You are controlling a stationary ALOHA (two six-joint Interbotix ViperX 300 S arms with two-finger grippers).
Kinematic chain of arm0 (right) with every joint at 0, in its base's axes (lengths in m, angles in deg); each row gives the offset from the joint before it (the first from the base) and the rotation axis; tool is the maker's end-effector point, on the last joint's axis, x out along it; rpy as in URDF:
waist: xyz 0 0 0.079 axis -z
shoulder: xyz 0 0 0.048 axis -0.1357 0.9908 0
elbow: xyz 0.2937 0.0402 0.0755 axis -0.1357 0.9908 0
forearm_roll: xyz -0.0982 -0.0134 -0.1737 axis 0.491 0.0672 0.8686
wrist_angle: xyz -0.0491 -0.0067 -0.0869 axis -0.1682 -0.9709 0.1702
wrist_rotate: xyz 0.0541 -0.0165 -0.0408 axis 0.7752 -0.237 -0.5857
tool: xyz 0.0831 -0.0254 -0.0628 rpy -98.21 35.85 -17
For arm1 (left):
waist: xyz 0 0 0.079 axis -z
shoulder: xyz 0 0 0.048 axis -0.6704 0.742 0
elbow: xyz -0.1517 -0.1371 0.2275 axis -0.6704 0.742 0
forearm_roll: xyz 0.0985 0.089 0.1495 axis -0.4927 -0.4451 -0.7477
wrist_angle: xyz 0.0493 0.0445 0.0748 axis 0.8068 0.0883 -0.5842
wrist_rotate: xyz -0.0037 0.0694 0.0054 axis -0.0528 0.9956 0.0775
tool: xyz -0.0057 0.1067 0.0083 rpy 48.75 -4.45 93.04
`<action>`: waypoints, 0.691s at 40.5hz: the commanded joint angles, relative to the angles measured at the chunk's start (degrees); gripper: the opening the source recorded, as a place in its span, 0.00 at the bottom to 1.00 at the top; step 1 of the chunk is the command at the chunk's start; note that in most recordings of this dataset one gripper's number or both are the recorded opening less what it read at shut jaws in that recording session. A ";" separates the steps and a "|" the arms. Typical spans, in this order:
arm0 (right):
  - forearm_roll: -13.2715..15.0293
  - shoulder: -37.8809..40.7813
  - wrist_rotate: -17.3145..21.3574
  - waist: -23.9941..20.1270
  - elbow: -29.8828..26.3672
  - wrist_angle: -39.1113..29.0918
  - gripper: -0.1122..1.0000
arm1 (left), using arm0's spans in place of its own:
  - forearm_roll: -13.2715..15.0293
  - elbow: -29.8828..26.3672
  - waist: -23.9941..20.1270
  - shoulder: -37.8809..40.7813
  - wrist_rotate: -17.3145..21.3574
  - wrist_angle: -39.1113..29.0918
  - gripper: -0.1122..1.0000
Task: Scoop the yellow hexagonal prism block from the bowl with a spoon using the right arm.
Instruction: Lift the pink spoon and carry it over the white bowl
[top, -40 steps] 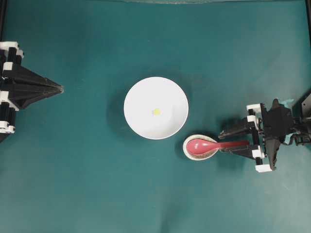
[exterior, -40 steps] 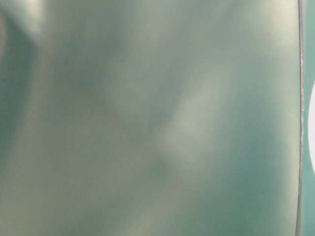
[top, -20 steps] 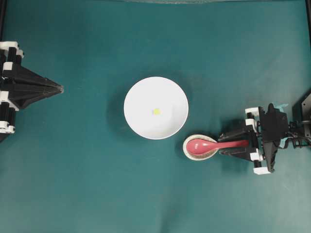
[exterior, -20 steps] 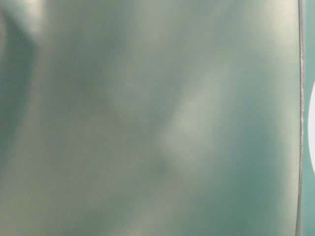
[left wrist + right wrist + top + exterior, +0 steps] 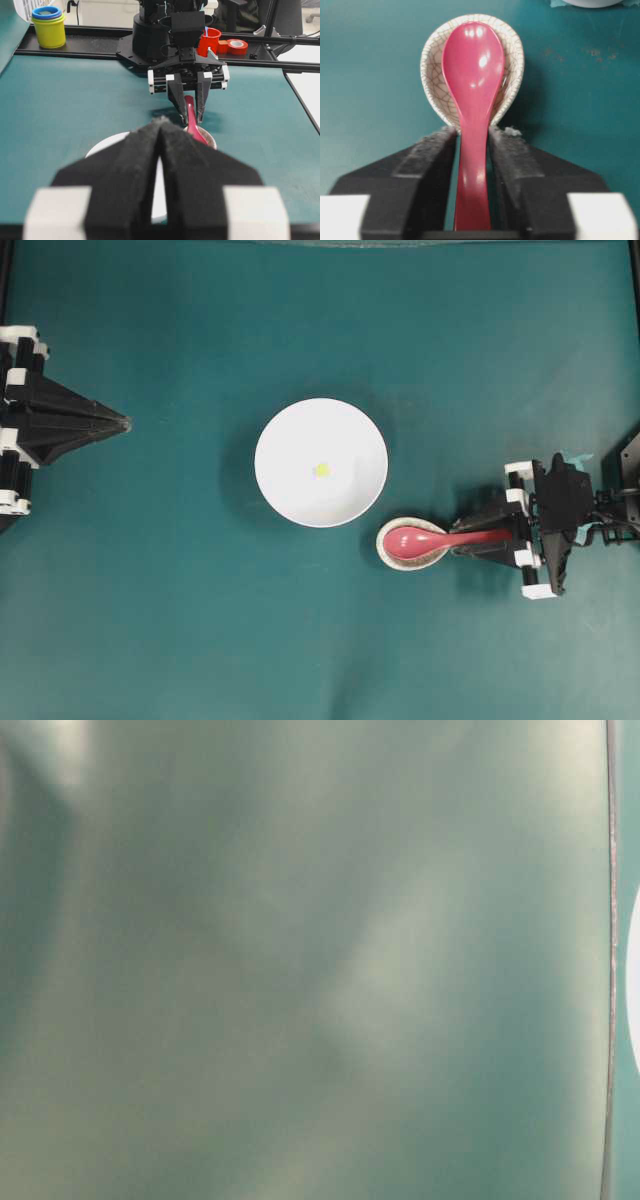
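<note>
Spoon (image 5: 440, 538) lies level, its long axis running left to right in the overhead view, scoop toward the bowl (image 5: 290, 495) and resting in the speckled spoon rest (image 5: 432, 90). My right gripper (image 5: 478, 538) straddles the handle, pads narrowed almost onto it; I cannot tell whether they grip. My left gripper (image 5: 122, 422) is pressed together, holding nothing.

Glossy pink-red spoon (image 5: 472, 100) on a beige, brown-crackled spoon rest (image 5: 434, 65); plain white bowl (image 5: 300, 490), bright yellow block (image 5: 321, 469), deep teal bench (image 5: 180, 620), black fingers (image 5: 427, 165) flanking.
</note>
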 commanded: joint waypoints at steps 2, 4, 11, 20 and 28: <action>-0.18 -0.53 -0.09 -0.26 -0.35 0.62 0.35 | -0.18 -1.23 -0.09 0.44 0.09 0.18 0.09; -0.18 -0.62 -0.09 -0.26 -0.35 0.62 0.31 | -0.18 -1.23 -0.09 0.44 0.18 0.18 0.09; -0.18 -2.99 -0.70 -0.26 -0.44 0.35 0.31 | -0.18 -1.23 -0.09 0.44 0.44 0.18 0.09; -0.18 -9.93 -2.55 0.26 -0.53 -3.34 0.31 | -0.18 -1.23 -0.09 0.44 0.53 0.26 0.09; -0.18 -18.81 -4.92 2.37 -2.29 -12.74 0.31 | -0.35 -1.41 -0.09 0.35 0.97 0.62 0.09</action>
